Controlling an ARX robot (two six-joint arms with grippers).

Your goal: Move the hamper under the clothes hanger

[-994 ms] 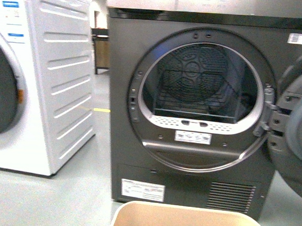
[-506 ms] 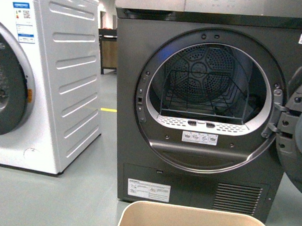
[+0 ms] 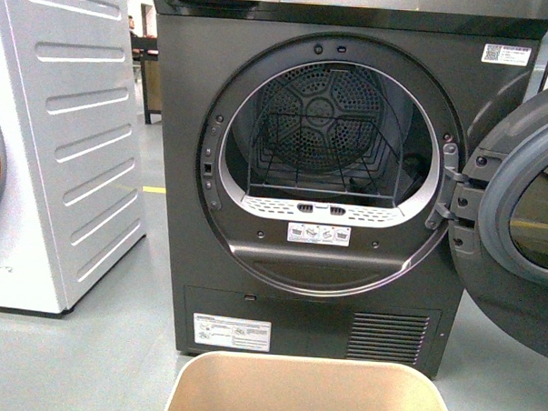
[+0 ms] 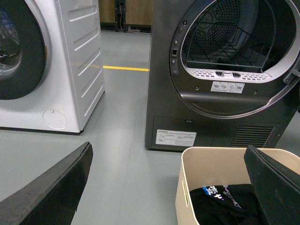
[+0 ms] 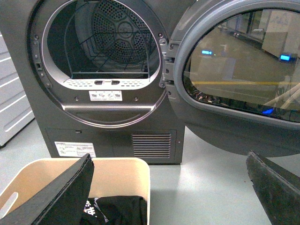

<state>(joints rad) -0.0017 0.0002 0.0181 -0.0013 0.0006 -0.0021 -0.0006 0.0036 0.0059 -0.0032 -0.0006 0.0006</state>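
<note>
The hamper (image 3: 307, 389) is a beige plastic bin on the floor right in front of me, below the dryer's open door; only its far rim shows in the front view. Black clothing with white and blue print (image 4: 220, 201) lies inside it. My left gripper (image 4: 168, 154) is open, with one finger (image 4: 276, 183) over the hamper's inside and the other out over the bare floor. My right gripper (image 5: 169, 159) is open too, straddling the hamper's (image 5: 117, 176) other corner, one finger (image 5: 61, 192) above the clothing (image 5: 117, 208). The clothes hanger is out of view.
A dark grey dryer (image 3: 316, 289) stands just behind the hamper, its round door (image 3: 519, 216) swung open to the right. A white washing machine (image 3: 58, 141) stands to the left. Grey floor with a yellow line (image 4: 125, 68) runs between the two machines.
The front view has swung to the right: dryer, washer and hamper rim all sit further left in the picture, and more of the open door shows. Slightly more of the hamper's rim is visible.
</note>
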